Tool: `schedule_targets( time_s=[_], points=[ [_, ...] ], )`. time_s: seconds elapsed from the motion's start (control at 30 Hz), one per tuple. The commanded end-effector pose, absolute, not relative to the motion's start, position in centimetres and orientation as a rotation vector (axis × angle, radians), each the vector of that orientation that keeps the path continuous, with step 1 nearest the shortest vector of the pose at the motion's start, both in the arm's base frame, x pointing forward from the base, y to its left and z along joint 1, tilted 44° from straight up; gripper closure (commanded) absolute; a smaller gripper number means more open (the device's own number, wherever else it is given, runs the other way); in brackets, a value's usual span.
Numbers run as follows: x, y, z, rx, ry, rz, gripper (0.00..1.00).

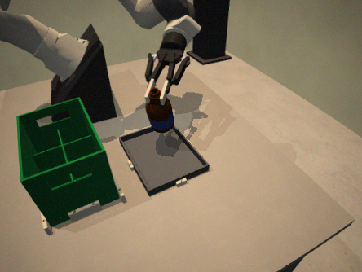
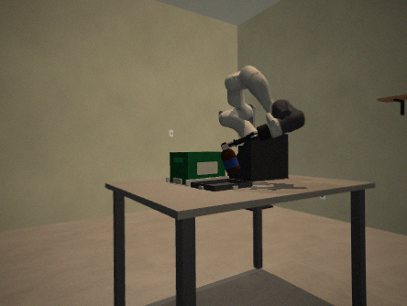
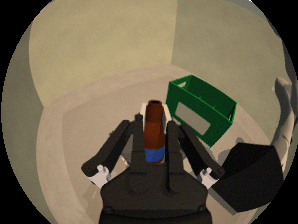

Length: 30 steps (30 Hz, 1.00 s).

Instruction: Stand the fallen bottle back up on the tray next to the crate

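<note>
Hanging by its neck in top view, brown glass bottle [image 1: 160, 111] [image 2: 230, 161] [image 3: 154, 131] w/ blue label is clamped in tool [image 1: 156, 93] [image 2: 225, 146] [image 3: 155, 111], near far corner of grey tray [image 1: 179, 190] [image 2: 219, 187]; green bottle crate [image 1: 77, 171] [image 2: 179, 167] [image 3: 200, 112] sits apart. Exterior: bottle's off desk [image 1: 245, 195] [image 2: 183, 202] [image 3: 90, 130], leaning, base above tray level; tray & crate look flat. Wrist: neck btwn pads, crate alongside. Pick-up done; left: straighten, centre over tray, lower gently, release w/o nudging tray, prob. >halfway.
</note>
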<state>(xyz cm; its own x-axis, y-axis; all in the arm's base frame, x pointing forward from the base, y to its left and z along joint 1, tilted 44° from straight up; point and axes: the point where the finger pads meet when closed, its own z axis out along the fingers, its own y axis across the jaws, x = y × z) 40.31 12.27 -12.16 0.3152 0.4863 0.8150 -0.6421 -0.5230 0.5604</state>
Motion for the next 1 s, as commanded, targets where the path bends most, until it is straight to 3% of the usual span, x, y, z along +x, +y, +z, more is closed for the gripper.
schedule_targets(
  time_s=[0.0,0.97],
  points=[
    [40.47,12.41,-11.98,1.583,-0.150,1.425,1.00],
    [40.40,11.45,-12.96,1.583,-0.150,1.425,1.00]
  ],
)
